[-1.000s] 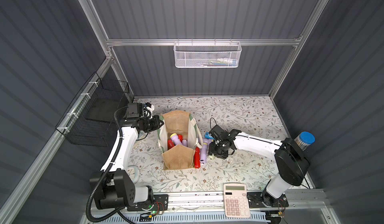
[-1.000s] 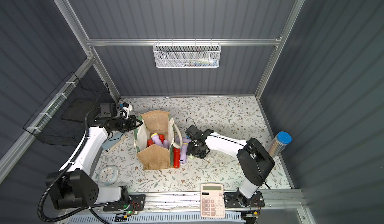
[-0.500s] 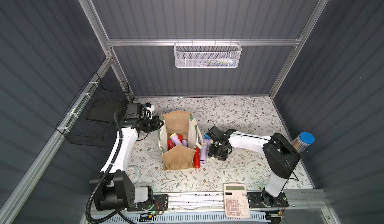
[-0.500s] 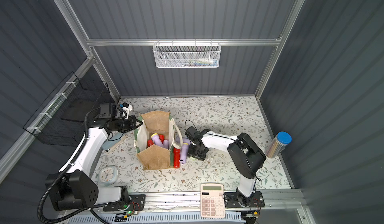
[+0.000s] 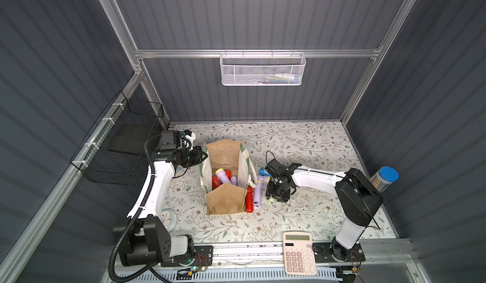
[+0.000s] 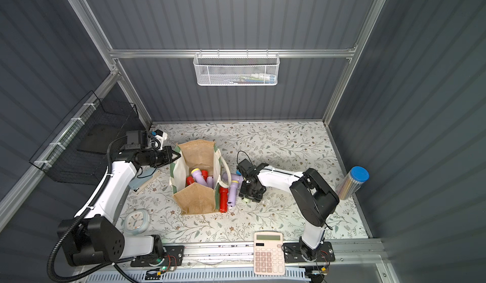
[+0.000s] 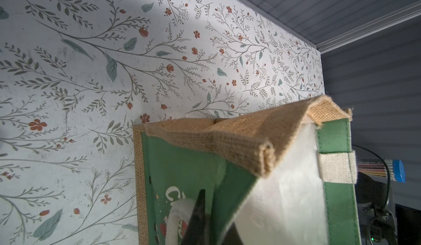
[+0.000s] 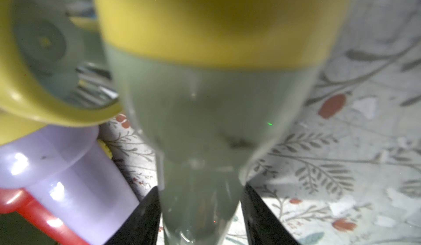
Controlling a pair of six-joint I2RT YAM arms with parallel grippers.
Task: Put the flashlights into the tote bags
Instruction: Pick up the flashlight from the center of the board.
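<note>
The tan jute tote bag [image 5: 223,197] stands open in the middle of the table in both top views, also tote bag [image 6: 196,197]. Red and lilac flashlights [image 5: 221,176] lie inside it. My left gripper [image 7: 211,218] is shut on the bag's green side panel [image 7: 182,175] at its rim. Right of the bag lie a red flashlight [image 5: 249,198], a lilac flashlight [image 5: 257,195] and a blue flashlight [image 5: 263,171]. My right gripper [image 8: 200,218] is down beside them, closing on a pale green flashlight [image 8: 205,118] with a yellow ring. Its end pokes out below the right gripper [image 5: 276,192].
A pink calculator [image 5: 298,251] lies at the front edge. A clear pencil tube [image 5: 384,177] with a blue lid stands at the right wall. A round clock [image 6: 136,221] lies front left. A black wire basket [image 5: 123,142] hangs left, a white mesh basket [image 5: 263,70] on the back wall.
The right gripper has come down around the pale green flashlight, and the right arm's elbow has swung left. The left arm and the bag have stayed in place.
</note>
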